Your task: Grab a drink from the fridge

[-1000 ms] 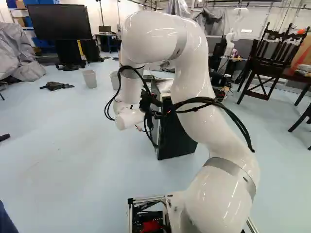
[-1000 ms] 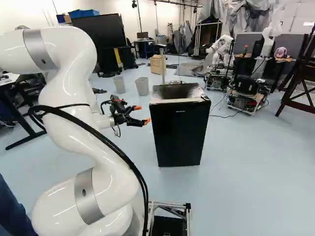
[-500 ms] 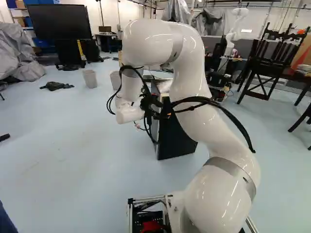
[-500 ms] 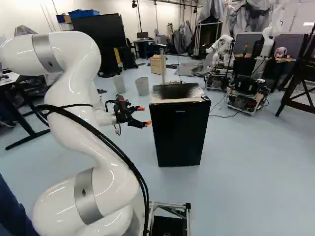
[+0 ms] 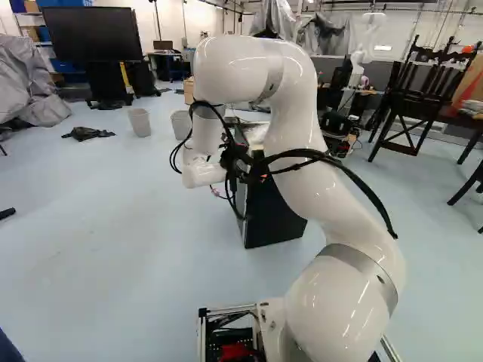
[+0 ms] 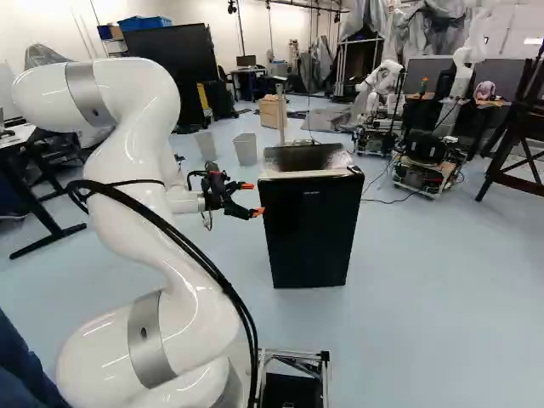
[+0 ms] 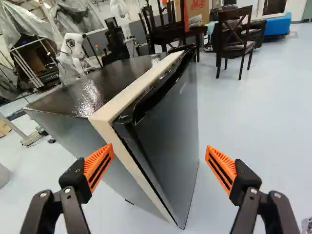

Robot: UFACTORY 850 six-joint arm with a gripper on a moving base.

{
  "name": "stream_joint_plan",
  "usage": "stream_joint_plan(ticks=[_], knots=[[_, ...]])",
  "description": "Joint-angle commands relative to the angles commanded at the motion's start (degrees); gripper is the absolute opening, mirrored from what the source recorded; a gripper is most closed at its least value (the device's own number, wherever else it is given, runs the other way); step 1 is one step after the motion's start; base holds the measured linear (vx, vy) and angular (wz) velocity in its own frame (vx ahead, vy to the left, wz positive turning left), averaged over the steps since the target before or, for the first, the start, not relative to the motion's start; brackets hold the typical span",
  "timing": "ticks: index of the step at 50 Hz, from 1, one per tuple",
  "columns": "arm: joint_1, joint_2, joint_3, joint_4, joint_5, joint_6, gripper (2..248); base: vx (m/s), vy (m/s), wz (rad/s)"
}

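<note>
In the right base view my gripper point(image 6: 257, 198) points at the left side of a small black fridge point(image 6: 311, 223), close to its upper left edge. The wrist view shows the gripper point(image 7: 159, 160) open, its two orange-padded fingers wide apart with nothing gripped. Ahead of and between them stands the fridge point(image 7: 168, 141), its dark door closed against a pale frame; the door's top edge has a black recessed handle point(image 7: 158, 92). Whether the fingers touch the fridge I cannot tell. No drink is in sight.
Two grey bins point(image 6: 246, 150) stand on the floor point(image 6: 442, 289) behind the fridge. Another robot point(image 6: 384, 89) is at the back. Dark chairs point(image 5: 423, 98) stand at the right of the left base view. A large screen point(image 5: 92, 35) is at the far left.
My arm has moved lower and the gripper has shifted slightly right in the right base view, closer to the fridge's side. Base and fridge have stayed put.
</note>
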Motion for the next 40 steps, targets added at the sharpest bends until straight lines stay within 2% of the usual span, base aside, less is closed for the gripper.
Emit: stream_joint_plan(ticks=[29, 34, 40], knots=[[-0.9, 0.0, -0.1, 0.0, 0.0, 0.0, 247, 0.000, 0.000, 0.000], [-0.9, 0.0, -0.1, 0.0, 0.0, -1.4, 247, 0.000, 0.000, 0.000], [-0.9, 0.0, -0.1, 0.0, 0.0, -4.4, 247, 0.000, 0.000, 0.000]])
